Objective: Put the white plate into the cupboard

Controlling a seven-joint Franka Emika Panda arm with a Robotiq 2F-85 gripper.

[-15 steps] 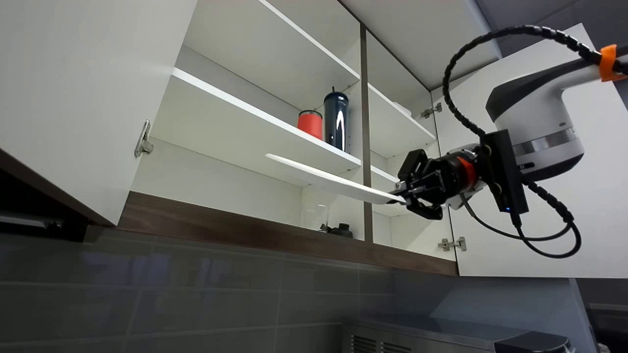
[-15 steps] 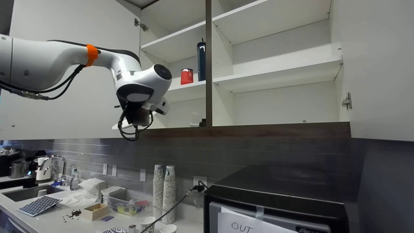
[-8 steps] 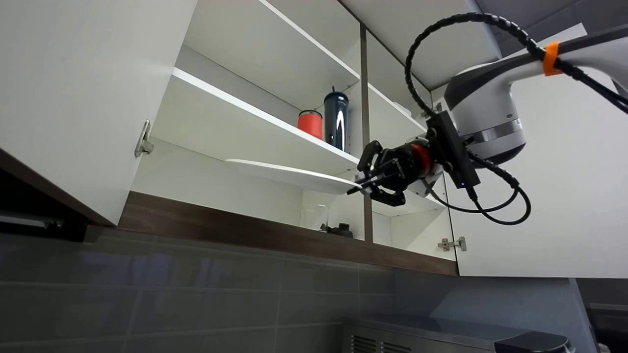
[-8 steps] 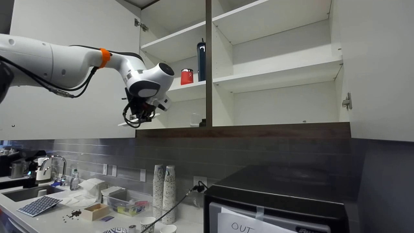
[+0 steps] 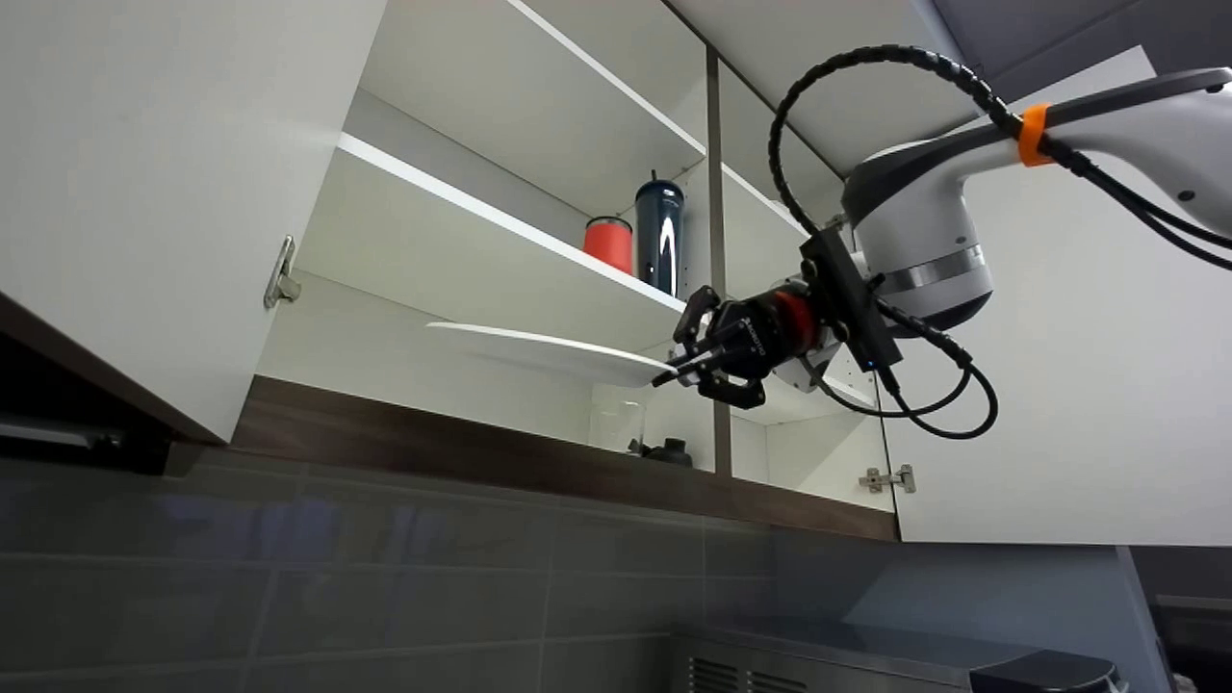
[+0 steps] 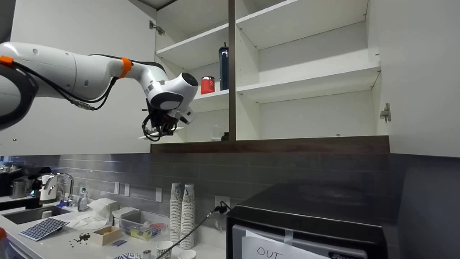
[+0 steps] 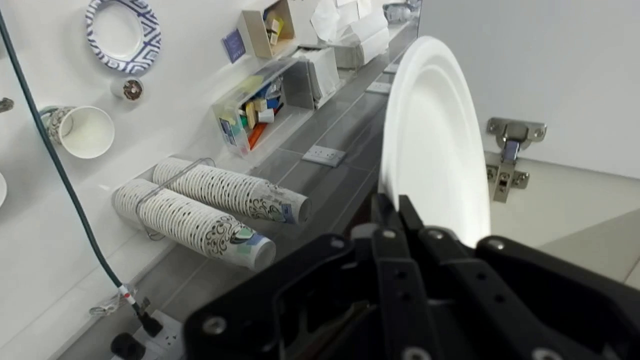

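The white plate point(image 5: 549, 354) is seen nearly edge-on, slightly tilted, in front of the cupboard's lower opening, below the middle shelf. My gripper point(image 5: 668, 373) is shut on its near rim. In the wrist view the fingertips point(image 7: 397, 206) pinch the rim of the plate point(image 7: 435, 140), which extends forward from them. In an exterior view the plate's edge point(image 6: 179, 128) shows beside the wrist, which hides most of it and the fingers. The cupboard point(image 5: 462, 433) stands open; its brown bottom edge point(image 6: 309, 144) lies just below the plate's height. I cannot tell whether any of the plate is inside.
A red cup point(image 5: 608, 246) and a dark bottle point(image 5: 659, 237) stand on the middle shelf. A clear glass point(image 5: 616, 425) and a black object point(image 5: 670, 452) stand on the cupboard floor by the centre divider point(image 6: 232, 72). Open doors point(image 5: 144, 173) flank the cupboard. Stacked paper cups point(image 7: 195, 220) stand below.
The arm has carried the plate sideways along the cupboard front, leftward in an exterior view and rightward in an exterior view. The plate is more level than before. The grip is unchanged.
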